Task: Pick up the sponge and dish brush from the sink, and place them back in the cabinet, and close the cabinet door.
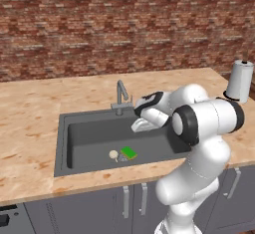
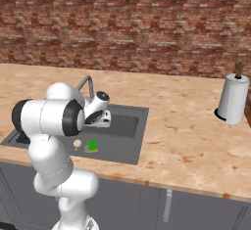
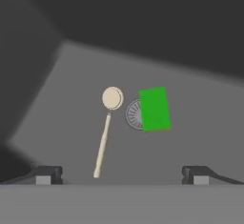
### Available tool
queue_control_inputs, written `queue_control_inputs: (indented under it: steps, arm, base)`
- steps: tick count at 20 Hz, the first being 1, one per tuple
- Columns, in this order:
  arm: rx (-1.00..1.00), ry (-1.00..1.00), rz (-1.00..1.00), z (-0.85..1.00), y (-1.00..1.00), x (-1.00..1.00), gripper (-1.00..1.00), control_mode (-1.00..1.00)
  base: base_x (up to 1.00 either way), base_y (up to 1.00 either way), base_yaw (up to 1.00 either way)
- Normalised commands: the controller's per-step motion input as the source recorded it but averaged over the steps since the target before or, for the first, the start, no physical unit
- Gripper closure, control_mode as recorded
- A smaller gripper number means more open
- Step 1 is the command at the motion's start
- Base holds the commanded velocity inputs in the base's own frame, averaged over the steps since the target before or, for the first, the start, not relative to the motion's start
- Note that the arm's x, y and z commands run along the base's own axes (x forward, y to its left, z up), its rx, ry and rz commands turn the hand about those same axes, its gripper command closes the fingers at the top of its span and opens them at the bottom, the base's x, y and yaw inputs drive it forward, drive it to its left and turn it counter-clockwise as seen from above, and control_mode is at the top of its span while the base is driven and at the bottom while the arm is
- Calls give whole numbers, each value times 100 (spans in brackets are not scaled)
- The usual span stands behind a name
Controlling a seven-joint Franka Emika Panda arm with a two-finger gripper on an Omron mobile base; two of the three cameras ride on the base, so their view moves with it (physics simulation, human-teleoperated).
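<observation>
Light wood-grain worktop (image 1: 30,123) under a red brick wall (image 1: 99,24); paper towel roll (image 1: 240,81) at far right, grey cabinets (image 1: 89,208) below. Dark grey sink (image 1: 62,143) w/ slim faucet (image 1: 120,96) at back. Sponge (image 3: 154,109), bright green flat block, lies on sink floor, partly over the round drain (image 3: 132,114). Brush (image 3: 106,125), cream round head and thin cream handle, just beside sponge. Tool (image 3: 122,175) wide open above sink, holding nothing.

Matt dark grey sink (image 1: 62,143), light wood-grain countertop (image 1: 30,108), rough brick wall (image 1: 99,24), metal faucet (image 1: 121,96)
</observation>
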Motion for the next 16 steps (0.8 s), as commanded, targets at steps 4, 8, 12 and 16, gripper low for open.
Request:
queue_control_inputs:
  steps: [4, 8, 12, 16]
  arm:
    - [0, -1, 0, -33, 1, 9, -100, -100]
    - [0, -7, 0, -29, 2, 2, -100, -100]
    - [0, -11, 0, -29, 4, 1, -100, -100]
    - [0, -11, 0, -29, 4, 5, -100, -100]
  base:
    - [0, 0, 0]
    - [0, 0, 0]
    - [0, 0, 0]
    - [0, 0, 0]
